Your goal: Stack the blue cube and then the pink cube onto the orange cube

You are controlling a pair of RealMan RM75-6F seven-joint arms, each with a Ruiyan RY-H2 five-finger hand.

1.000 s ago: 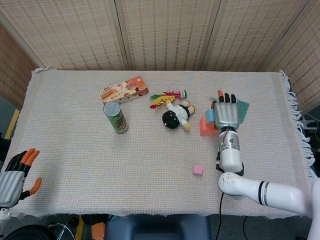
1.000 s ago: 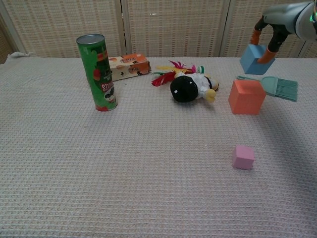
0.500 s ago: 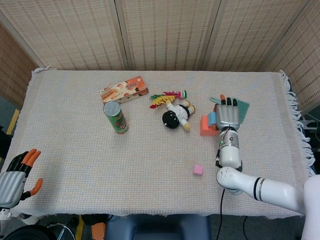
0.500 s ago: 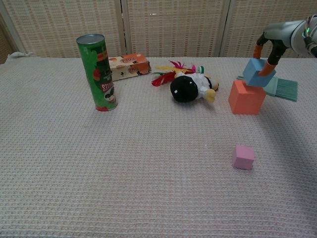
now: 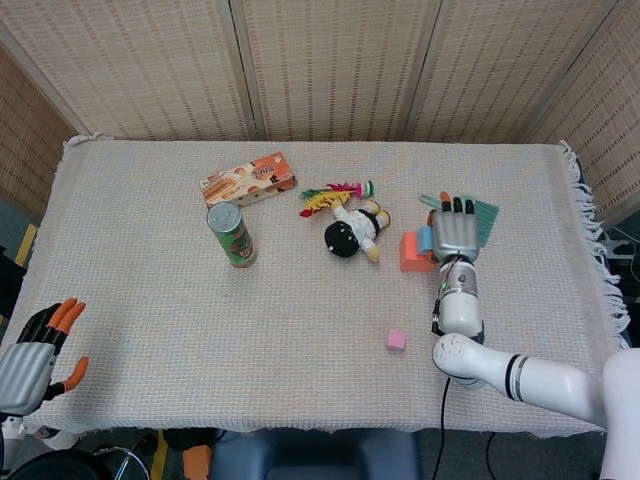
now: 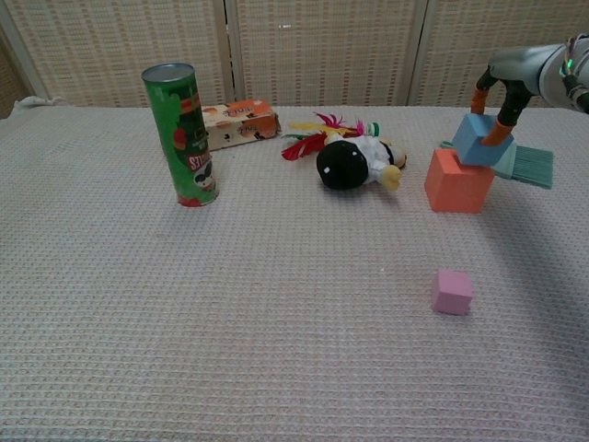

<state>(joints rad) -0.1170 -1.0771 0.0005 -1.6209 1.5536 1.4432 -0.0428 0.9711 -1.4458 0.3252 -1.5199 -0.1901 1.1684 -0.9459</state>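
Head view. My right hand (image 5: 455, 230) hangs palm-down over the stack site, hiding most of the small blue foam cube (image 5: 425, 239); only a sliver shows at its left edge, against the larger orange foam cube (image 5: 411, 254). From here I cannot tell how my fingers lie. The small pink foam cube (image 5: 396, 340) sits on the woven cloth-covered table (image 5: 150, 300), nearer me and well apart. My left hand (image 5: 35, 352) hovers by the near left table edge, fingers apart, holding nothing.

Chest view. My right hand (image 6: 515, 74) pinches the blue cube (image 6: 477, 140) between orange-tipped fingers (image 6: 498, 134) from above. The cube is tilted and touches the orange cube (image 6: 457, 180) toward its far right top edge, not centred. To do this step well, I judge I should level the cube, shift it left and toward me until its base sits fully on the orange top, and only then part my fingers, lifting straight up.

Obstacles: the teal bristle brush (image 6: 526, 163) lies just behind and right of the stack; an off-centre cube could tip onto it. The black-and-white plush doll (image 6: 355, 161), green cylindrical snack can (image 6: 181, 134) and orange snack carton (image 6: 239, 122) lie to the left, out of the way
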